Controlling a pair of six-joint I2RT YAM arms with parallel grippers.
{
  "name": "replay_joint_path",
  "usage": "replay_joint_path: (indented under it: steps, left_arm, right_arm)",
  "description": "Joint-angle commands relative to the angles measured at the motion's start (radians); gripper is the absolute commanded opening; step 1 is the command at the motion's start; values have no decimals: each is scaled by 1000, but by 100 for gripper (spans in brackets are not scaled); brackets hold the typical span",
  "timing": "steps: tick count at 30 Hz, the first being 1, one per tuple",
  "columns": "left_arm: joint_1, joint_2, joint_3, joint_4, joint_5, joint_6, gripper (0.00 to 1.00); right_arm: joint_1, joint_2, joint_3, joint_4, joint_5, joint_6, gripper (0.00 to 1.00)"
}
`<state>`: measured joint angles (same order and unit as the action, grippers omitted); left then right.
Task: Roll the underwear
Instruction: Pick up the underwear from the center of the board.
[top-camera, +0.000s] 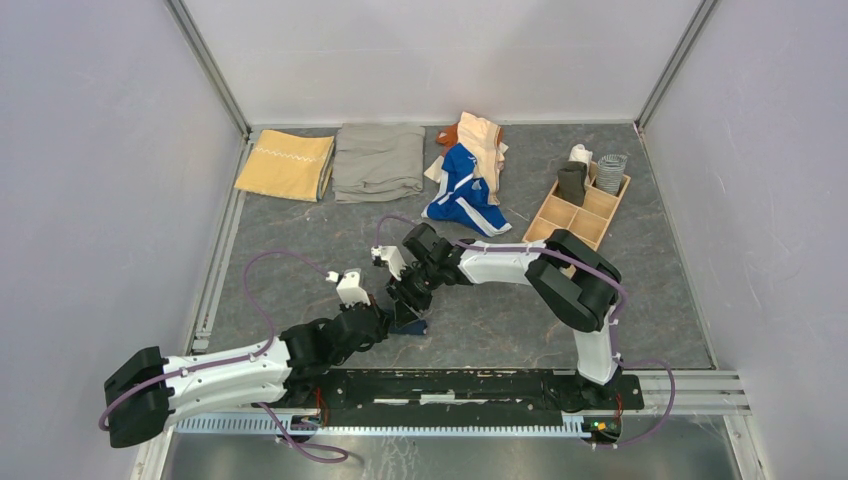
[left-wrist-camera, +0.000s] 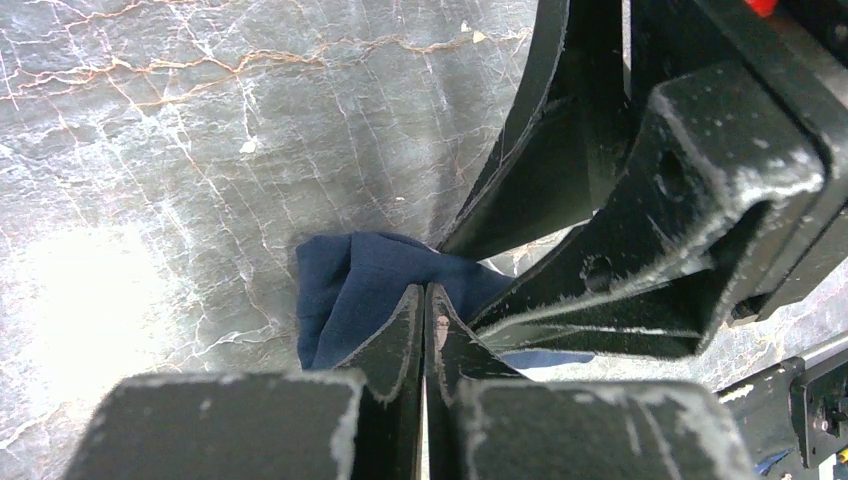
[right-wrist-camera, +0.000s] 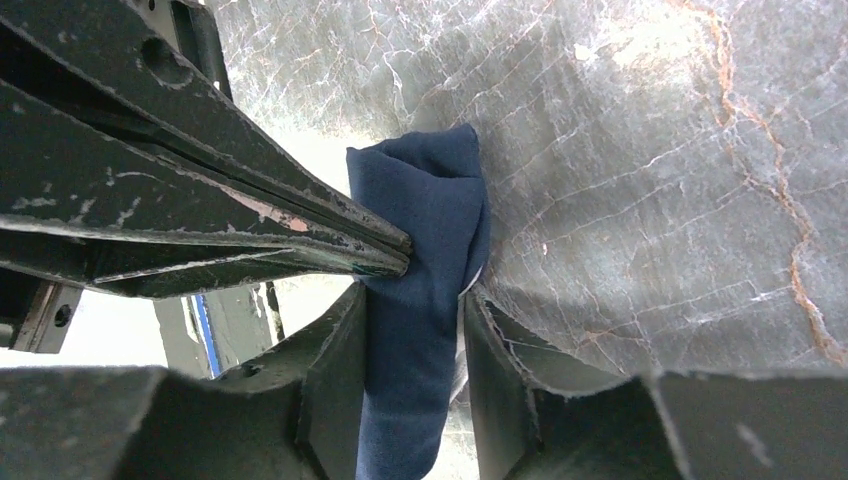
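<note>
The right gripper (right-wrist-camera: 415, 300) clasps one rolled navy underwear (right-wrist-camera: 420, 200) on the table (top-camera: 300, 230) near the arms. The left gripper (left-wrist-camera: 427, 290) is clenched, its tips touching that roll. Farther back lie one heap of blue and peach underwear (top-camera: 468, 185), one yellow cloth (top-camera: 285, 165) and one grey cloth (top-camera: 379, 160), both folded. One wooden tray (top-camera: 590, 225) holds three rolls (top-camera: 572, 183) at its far end.

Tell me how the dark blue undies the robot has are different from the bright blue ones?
The navy undies are plain and dark; the bright blue undies have white stripes. The navy undies are bunched up tight between the fingers of the right gripper, with the shut left gripper poking at them; the bright blue undies lie loose at the back, with nothing touching them. Both are soft cloth on the grey table.
</note>
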<state>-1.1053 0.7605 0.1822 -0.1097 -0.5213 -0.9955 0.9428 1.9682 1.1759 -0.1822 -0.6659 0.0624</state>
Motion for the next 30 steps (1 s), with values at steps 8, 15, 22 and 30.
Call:
replay_joint_path:
  steps: [8,15,22,30]
  left_arm:
    - [5,5,2,-17,-14,33,2]
    - [5,-95,135,-105,-47,83,4]
    - [5,-91,320,-223,-92,166,20]
    - [19,-11,308,-165,-71,217,39]
  right_arm:
    - [7,31,-17,-5,18,-19,13]
    - [4,-83,-137,144,20,19,0]
    - [-22,-279,-263,305,109,41,0]
    - [-187,-645,-427,371,442,-8,0]
